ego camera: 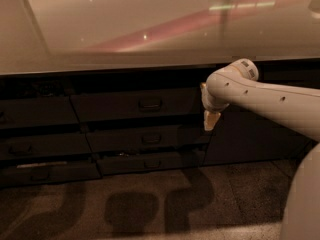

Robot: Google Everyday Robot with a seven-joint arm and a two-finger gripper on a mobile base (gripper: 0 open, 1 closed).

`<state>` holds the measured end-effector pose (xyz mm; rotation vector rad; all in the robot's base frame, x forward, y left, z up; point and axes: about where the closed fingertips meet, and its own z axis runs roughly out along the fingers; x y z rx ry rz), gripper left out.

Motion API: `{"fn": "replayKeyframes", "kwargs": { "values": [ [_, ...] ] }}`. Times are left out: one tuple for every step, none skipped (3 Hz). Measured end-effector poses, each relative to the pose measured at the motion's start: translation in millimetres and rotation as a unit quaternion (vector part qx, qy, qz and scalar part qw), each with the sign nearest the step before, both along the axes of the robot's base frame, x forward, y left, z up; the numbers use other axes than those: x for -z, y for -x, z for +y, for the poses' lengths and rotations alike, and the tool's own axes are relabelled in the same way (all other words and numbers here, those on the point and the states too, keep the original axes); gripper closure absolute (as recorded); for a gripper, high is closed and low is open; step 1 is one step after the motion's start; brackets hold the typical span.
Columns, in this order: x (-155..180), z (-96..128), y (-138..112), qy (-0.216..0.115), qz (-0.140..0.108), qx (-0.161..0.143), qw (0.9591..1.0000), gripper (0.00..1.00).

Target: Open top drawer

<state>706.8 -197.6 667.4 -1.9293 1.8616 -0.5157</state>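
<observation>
The top drawer [115, 107] is the uppermost dark front in the middle stack, just under the countertop, with a small rectangular pull handle [150, 104] at its centre. Its front sits in line with the fronts beside it, and no inside shows. My gripper [210, 120] hangs at the end of the white arm [260, 96], pointing down by the drawer's right end. It is to the right of the handle and slightly below it, apart from it.
A glossy pale countertop [150, 29] overhangs the drawers. Two shallower drawer fronts [145, 139] lie below the top one, and another drawer stack [40, 139] stands at left. A plain dark cabinet door [255, 134] is behind the arm. Speckled floor [125, 204] lies in front.
</observation>
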Motion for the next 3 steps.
{"fn": "replayKeyframes", "kwargs": {
  "values": [
    [1,22,-4,0.016,-0.025,-0.022,0.9993,0.00],
    [10,17,-4,0.039,-0.038,-0.040,0.9977,0.00],
    [13,15,-4,0.046,-0.033,-0.035,0.9978,0.00]
  ]
}}
